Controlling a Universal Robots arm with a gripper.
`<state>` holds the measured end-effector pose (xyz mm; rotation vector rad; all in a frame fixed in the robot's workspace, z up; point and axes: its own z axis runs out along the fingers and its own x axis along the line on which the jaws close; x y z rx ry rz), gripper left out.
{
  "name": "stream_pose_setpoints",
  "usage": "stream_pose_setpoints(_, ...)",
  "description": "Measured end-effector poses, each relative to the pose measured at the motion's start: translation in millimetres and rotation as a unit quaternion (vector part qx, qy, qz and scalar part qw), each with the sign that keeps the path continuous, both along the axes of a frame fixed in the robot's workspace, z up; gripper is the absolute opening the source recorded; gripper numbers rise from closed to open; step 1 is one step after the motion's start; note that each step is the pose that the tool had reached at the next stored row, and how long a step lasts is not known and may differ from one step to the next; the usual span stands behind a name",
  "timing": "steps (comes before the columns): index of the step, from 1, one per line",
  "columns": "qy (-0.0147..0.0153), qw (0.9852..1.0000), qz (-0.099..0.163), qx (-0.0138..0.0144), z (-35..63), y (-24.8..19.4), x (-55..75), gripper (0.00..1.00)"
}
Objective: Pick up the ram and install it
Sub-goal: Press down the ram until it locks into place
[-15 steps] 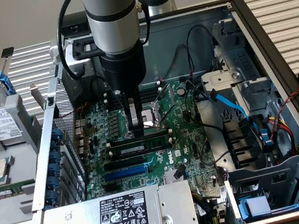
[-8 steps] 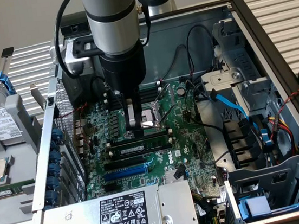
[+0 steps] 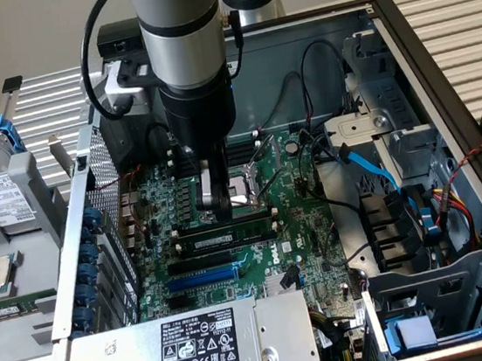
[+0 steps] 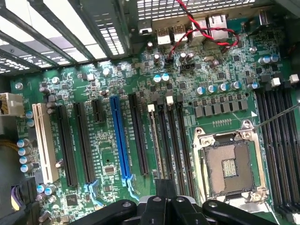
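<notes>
The ram [image 3: 230, 235], a long thin green stick with dark chips, lies along a black memory slot on the motherboard [image 3: 304, 226], level with the board. In the wrist view it runs edge-on [image 4: 155, 140] up to a white latch. My gripper [image 3: 219, 206] hangs just above the middle of the stick, in front of the CPU socket [image 3: 246, 189]. Its fingers [image 4: 165, 186] stand together with no gap showing, over the near end of the stick as the wrist view frames it. Whether the tips touch the ram I cannot tell.
Empty black memory slots [image 4: 176, 140] and the blue expansion slot [image 4: 119, 136] run beside the ram. The open CPU socket [image 4: 229, 168] lies close by. A blue cable [image 3: 371, 164], a red-black wire [image 4: 197, 28], the power supply [image 3: 217, 342] and case walls hem the board in.
</notes>
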<state>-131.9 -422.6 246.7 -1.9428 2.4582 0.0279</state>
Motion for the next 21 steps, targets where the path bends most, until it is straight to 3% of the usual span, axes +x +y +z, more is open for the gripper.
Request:
stream_pose_setpoints(5,0.0000,0.9992,-0.041,0.0000,-0.2,0.0,0.0,0.11)
stream_pose_setpoints(10,0.0000,0.9968,-0.080,0.0000,-0.5,0.0,0.0,0.11)
stream_pose_setpoints(15,0.0000,0.9927,-0.120,0.0000,-0.7,0.0,0.0,0.11)
stream_pose_setpoints(21,0.0000,0.9862,-0.166,0.0000,-0.9,0.0,0.0,0.11)
